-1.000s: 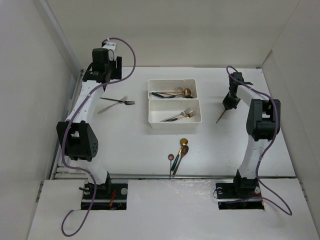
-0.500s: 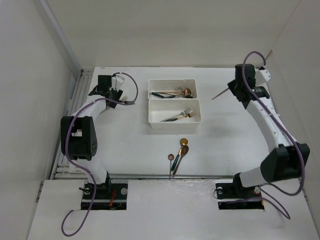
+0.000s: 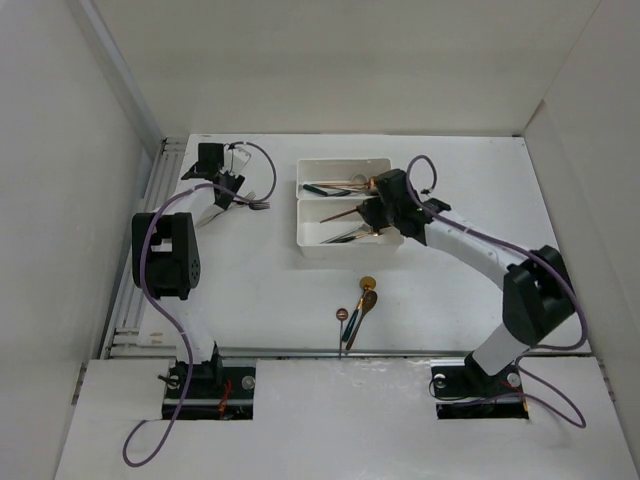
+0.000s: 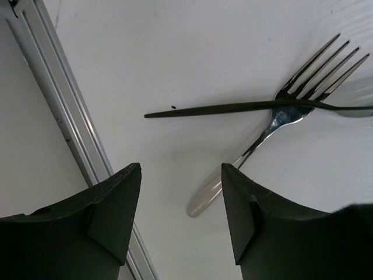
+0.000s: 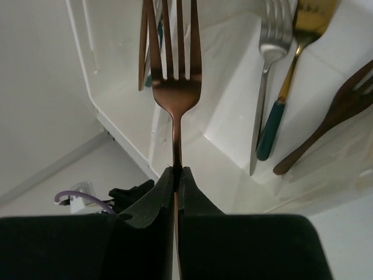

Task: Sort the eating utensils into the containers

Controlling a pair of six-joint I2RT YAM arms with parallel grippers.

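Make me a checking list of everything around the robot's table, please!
Surface: white table, no spills seen.
Job's things: far white plastic bin and near white plastic bin, both rectangular, both holding utensils; silver fork and slim black utensil crossed on the left; three loose utensils near the front.
Clutter: nothing seen.
Grippers: left gripper open above the crossed pair; right gripper shut on a copper fork over the near bin.
Cables: purple cables trail along both arms.
Surroundings: white walls; metal rail along the left edge.
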